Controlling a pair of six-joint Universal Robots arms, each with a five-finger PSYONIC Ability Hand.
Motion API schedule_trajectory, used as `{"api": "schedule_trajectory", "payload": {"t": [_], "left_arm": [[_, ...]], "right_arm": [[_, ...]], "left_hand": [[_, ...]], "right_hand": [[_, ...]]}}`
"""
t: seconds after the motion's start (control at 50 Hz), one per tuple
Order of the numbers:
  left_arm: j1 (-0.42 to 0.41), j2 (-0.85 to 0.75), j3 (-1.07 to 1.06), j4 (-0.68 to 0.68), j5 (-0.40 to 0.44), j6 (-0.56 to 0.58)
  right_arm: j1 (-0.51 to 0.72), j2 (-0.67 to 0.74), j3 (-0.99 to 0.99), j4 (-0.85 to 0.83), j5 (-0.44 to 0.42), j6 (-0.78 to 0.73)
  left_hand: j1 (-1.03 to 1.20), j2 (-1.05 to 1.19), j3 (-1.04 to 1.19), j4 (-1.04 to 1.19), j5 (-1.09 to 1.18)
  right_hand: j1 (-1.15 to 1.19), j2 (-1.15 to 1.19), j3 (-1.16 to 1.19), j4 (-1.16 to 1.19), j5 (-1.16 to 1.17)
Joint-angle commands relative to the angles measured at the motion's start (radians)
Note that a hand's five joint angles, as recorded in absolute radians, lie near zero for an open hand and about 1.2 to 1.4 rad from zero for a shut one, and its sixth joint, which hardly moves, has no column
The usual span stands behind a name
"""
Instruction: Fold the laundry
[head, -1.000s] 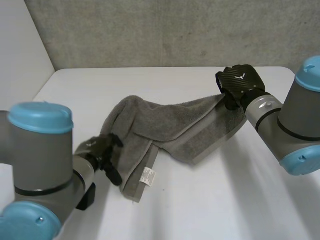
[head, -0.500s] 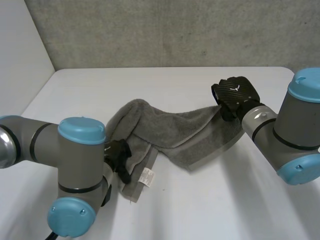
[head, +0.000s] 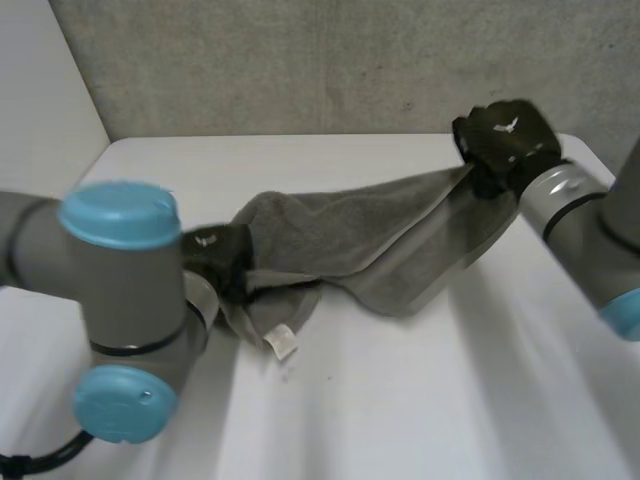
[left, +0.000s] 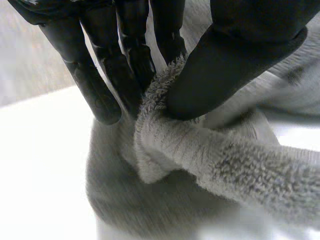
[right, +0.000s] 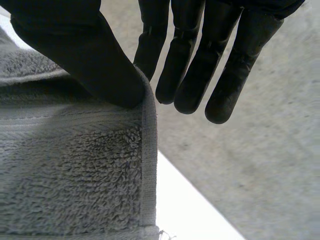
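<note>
Nearest, left of centre in the head view, the left hand (head: 220, 258) pinches a bunched end of the towel (head: 340, 235) between thumb and fingers. A tag (head: 283, 343) hangs just below. The towel spans mid-frame, sagging toward the table (head: 420, 400). Upper right, the right hand (head: 503, 142) clamps its far edge, thumb against fingers.

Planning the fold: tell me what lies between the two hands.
In the head view the grey towel spans that stretch, pinched at one end by the left hand and at the other by the right hand.
</note>
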Motion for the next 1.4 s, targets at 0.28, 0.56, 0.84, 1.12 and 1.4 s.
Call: {"api": "schedule_trajectory", "payload": {"t": [0.28,0.56,0.84,1.12,1.4], "left_arm": [[0.213,0.209,0.037,-0.366,0.113,0.576],[0.210,-0.102,0.510,-0.163,0.124,0.617],[0.213,0.118,0.573,0.394,0.128,0.631],[0.254,0.092,0.017,0.367,0.225,0.634],[0.256,-0.108,-0.222,0.367,0.283,0.651]], "right_arm": [[-0.087,-0.025,-0.197,0.714,-0.099,-0.481],[-0.005,0.223,-0.498,0.417,0.034,-0.468],[-0.003,0.009,-0.438,-0.314,0.075,-0.340],[0.006,0.033,-0.082,-0.085,0.010,-0.336],[-0.008,0.165,0.111,0.162,-0.062,-0.319]], "left_hand": [[0.235,0.188,0.192,0.188,0.207],[0.235,0.188,0.192,0.188,0.207],[0.235,0.188,0.192,0.188,0.207],[0.235,0.188,0.192,0.188,0.207],[0.235,0.188,0.192,0.188,0.207]], "right_hand": [[0.436,0.230,0.214,0.207,0.242],[0.436,0.230,0.214,0.207,0.242],[0.436,0.230,0.214,0.207,0.242],[0.436,0.230,0.214,0.207,0.242],[0.436,0.230,0.214,0.207,0.242]]}}
